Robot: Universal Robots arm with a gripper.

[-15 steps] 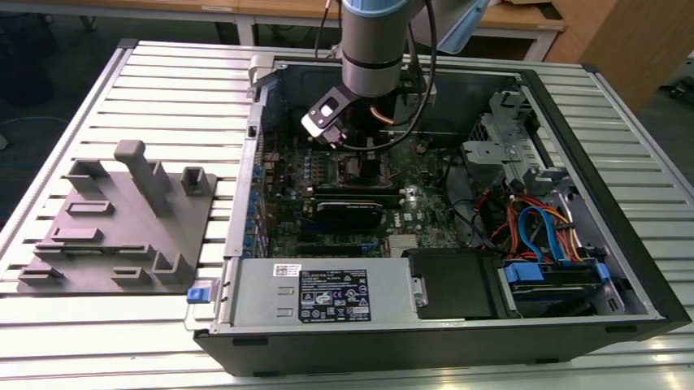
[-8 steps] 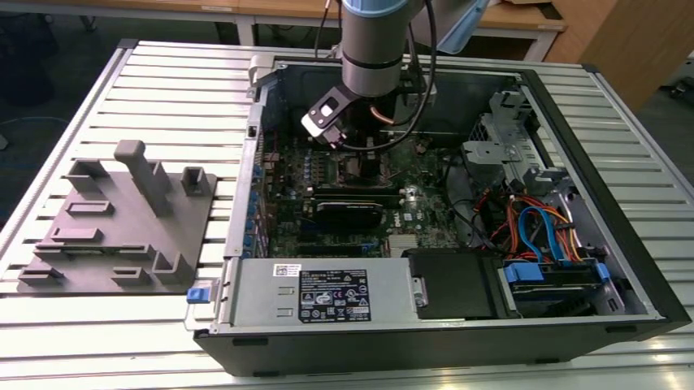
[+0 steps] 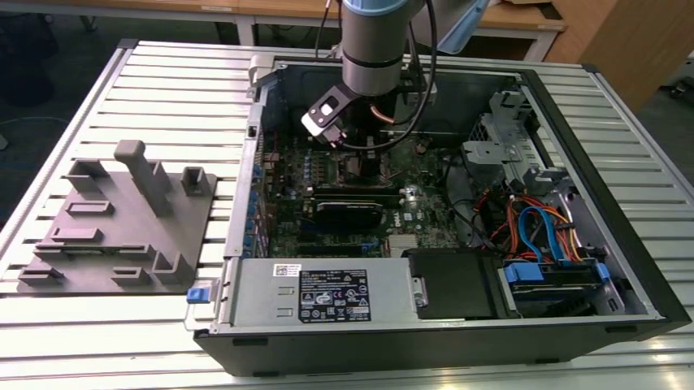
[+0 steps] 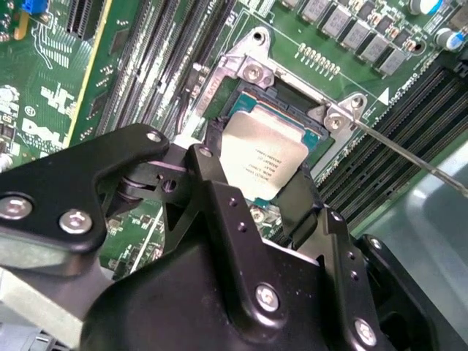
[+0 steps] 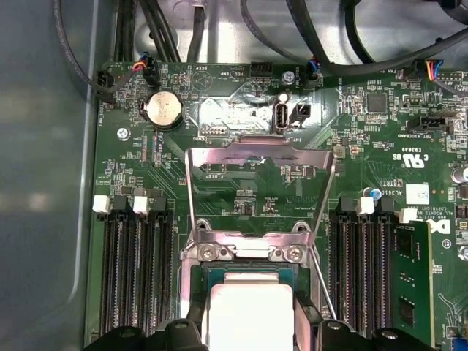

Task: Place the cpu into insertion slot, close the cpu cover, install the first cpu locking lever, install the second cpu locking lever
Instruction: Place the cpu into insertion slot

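Slatted metal bench (image 3: 162, 73) carries an open computer case (image 3: 639, 268), and the arm reaches down into it over the motherboard (image 5: 241, 194).

In the second wrist view the claw (image 4: 256, 175) is clamped on the cpu (image 4: 267, 157), one black finger against each of two opposite edges, the silver top facing up. The chip sits within the rim of the insertion slot (image 4: 287, 110). I cannot tell whether it is fully down on the socket floor or just above it.

In the first wrist view the cpu cover (image 5: 256, 155) stands raised behind the socket, clear of the chip. A thin wire locking lever (image 4: 409, 157) runs out past one corner of the rim, close to one finger. Long black memory slots (image 5: 135, 278) flank the socket on both sides.

By my judgement the step in hand is seating the chip. Doing it well means keeping the chip level and its edges square to the rim. It should come straight down without sliding across the contacts or being pressed. The finger beside the lever wire should keep off it.
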